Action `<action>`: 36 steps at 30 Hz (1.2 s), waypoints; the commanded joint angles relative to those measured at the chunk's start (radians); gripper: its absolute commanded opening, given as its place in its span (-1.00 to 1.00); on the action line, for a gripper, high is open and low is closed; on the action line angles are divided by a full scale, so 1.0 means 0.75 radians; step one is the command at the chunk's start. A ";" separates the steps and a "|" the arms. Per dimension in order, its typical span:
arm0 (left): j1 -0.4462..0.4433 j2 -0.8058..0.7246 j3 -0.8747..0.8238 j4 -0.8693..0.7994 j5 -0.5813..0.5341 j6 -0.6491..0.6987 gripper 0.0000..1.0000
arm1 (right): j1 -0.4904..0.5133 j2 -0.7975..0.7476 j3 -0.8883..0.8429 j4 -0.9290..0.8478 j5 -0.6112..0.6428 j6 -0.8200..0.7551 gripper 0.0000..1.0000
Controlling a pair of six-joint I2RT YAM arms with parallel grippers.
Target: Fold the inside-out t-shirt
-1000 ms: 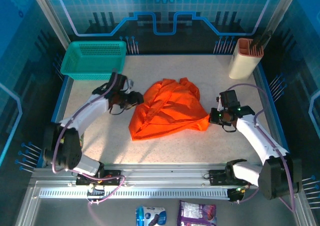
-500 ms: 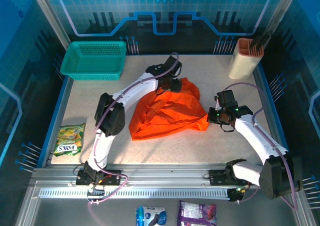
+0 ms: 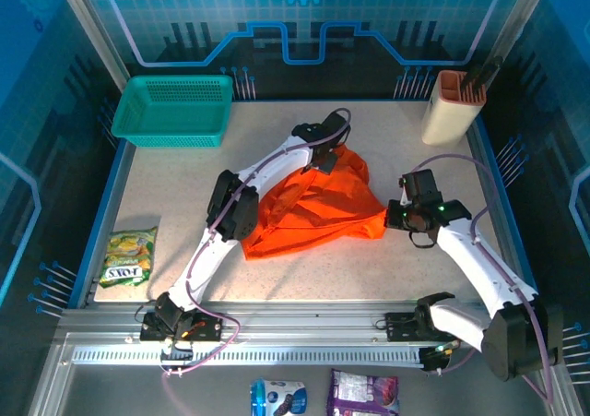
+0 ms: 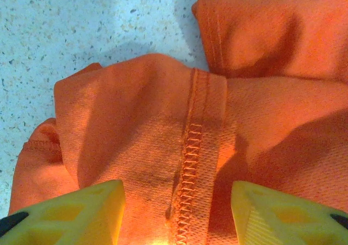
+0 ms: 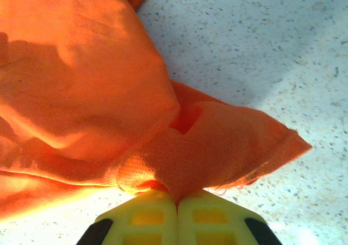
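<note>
Inside-out t-shirt lies in a crumpled heap about the middle of the bench, somewhat nearer the right edge than the left. No fold shows in it, so the task appears to be at its start, with the cloth to be spread flat before any folding. The garment is plain bright orange-red, thin and soft, bunched in loose ridges. The left wrist view shows a raised overlock seam on its upper face, which fits a shirt turned inside out, and a stitched hem close by. The left pincer hangs over the far edge of the heap, its yellow fingers spread apart on either side of that seam and pinching nothing. The right pincer is clenched on a corner of cloth at the heap's right end, its tips pressed together around a gathered fold. A teal basket sits at the far left corner, well apart from the shirt.
</note>
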 commanded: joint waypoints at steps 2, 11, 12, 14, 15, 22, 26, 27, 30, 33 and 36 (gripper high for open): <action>0.039 0.015 0.004 -0.031 -0.063 0.040 0.10 | 0.011 -0.037 -0.012 -0.091 0.113 -0.033 -1.00; 0.071 -0.135 -0.183 0.063 -0.076 0.069 -0.23 | 0.011 -0.037 -0.004 -0.141 0.192 -0.040 -0.76; 0.073 -0.136 -0.182 0.057 -0.075 0.071 -0.29 | 0.011 -0.030 0.000 -0.141 0.192 -0.041 -0.69; 0.077 -0.138 -0.182 0.049 -0.066 0.073 -0.41 | 0.016 -0.020 0.022 -0.137 0.188 -0.040 -0.53; 0.078 -0.140 -0.185 0.048 -0.053 0.068 -0.45 | 0.020 -0.017 0.035 -0.134 0.184 -0.042 -0.50; 0.078 -0.203 -0.209 0.079 0.130 -0.010 -0.44 | 0.025 0.037 0.141 -0.061 0.111 -0.048 -0.41; 0.078 -0.197 -0.172 0.069 0.133 -0.025 -0.34 | 0.025 0.123 0.215 -0.015 0.072 -0.068 -0.40; 0.078 -0.190 -0.159 0.059 0.133 -0.025 -0.30 | 0.025 0.141 0.225 -0.003 0.061 -0.072 -0.40; 0.071 -0.186 -0.155 0.048 0.151 -0.032 -0.36 | 0.023 0.203 0.266 0.037 0.022 -0.077 -0.40; 0.063 -0.175 -0.159 0.039 0.167 -0.048 -0.54 | 0.025 0.262 0.310 0.062 0.001 -0.076 -0.40; 0.060 -0.151 -0.155 0.022 0.185 -0.075 -0.62 | 0.025 0.305 0.350 0.087 -0.017 -0.069 -0.40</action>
